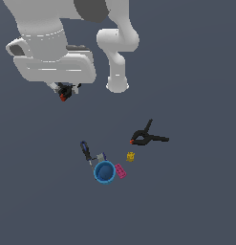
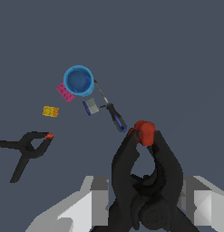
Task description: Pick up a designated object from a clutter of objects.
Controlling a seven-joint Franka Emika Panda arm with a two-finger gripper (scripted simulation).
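Black with red tips, the small clamp sits clamped in my claw, raised off the counter. Well apart from it I see the larger clamp, blue cup, pink brick and yellow block.

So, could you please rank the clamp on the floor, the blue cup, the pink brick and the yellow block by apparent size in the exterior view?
Largest to smallest, as they look in the exterior view:
1. clamp on the floor
2. blue cup
3. pink brick
4. yellow block
All lie on the same floor, so nearness hardly skews this.
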